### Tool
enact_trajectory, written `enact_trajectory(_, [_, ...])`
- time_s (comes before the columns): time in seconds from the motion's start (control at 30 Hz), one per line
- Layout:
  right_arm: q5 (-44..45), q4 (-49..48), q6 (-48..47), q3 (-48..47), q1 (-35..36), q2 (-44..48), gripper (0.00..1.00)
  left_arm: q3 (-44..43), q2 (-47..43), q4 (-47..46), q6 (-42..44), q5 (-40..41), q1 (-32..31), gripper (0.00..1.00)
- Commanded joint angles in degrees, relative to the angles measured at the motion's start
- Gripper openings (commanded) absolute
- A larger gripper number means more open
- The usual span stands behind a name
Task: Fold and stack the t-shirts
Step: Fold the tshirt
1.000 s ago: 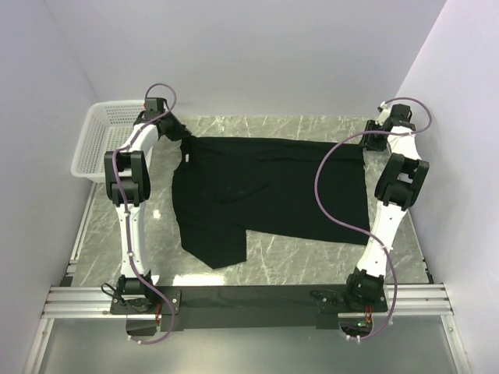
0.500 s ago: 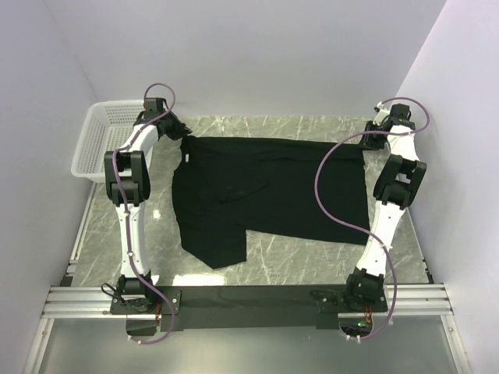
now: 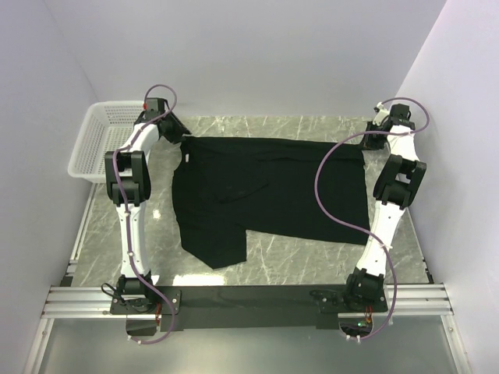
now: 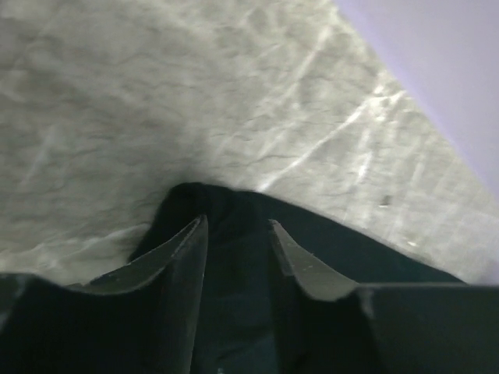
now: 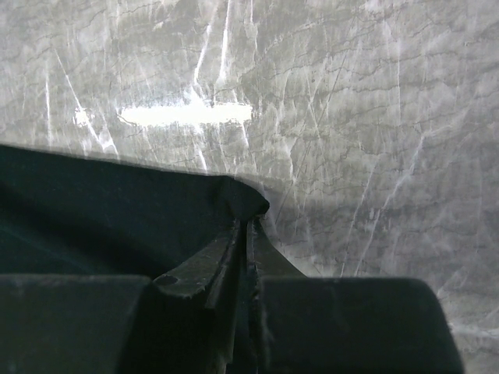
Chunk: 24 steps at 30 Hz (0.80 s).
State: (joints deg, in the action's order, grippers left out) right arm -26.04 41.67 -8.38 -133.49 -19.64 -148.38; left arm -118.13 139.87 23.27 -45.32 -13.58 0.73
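A black t-shirt lies spread across the marble table, with one sleeve or flap hanging toward the front left. My left gripper sits at its far left corner. In the left wrist view that gripper is open, with the t-shirt corner lying loose between the fingers. My right gripper is at the far right corner. In the right wrist view it is shut on a bunched tip of the t-shirt.
A white mesh basket stands on the table's far left corner, just beside the left arm. Grey walls close in behind and on both sides. Bare marble table shows in front of the shirt, ahead of the metal rail.
The left gripper has opened and let go of the shirt's far left corner. The right gripper has closed on the far right corner. The shirt has hardly shifted.
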Motion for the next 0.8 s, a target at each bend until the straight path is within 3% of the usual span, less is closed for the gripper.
enact_trajectory(0.0, [-0.5,-0.62,0.47,-0.98,0.13,0.28,0.11,-0.62,-3.46,3.89,3.74,8.57,1.29,0.44])
enact_trajectory(0.4, [-0.5,-1.33,0.82,-0.1,-0.05,0.72,0.09,-3.42,-1.46,4.86,3.92,11.92,0.24,0.45])
enact_trajectory(0.77, [-0.24,-1.33,1.09,-0.28,-0.14,0.63,0.08,-6.33,3.3,2.14,0.94,7.61,0.23,0.2])
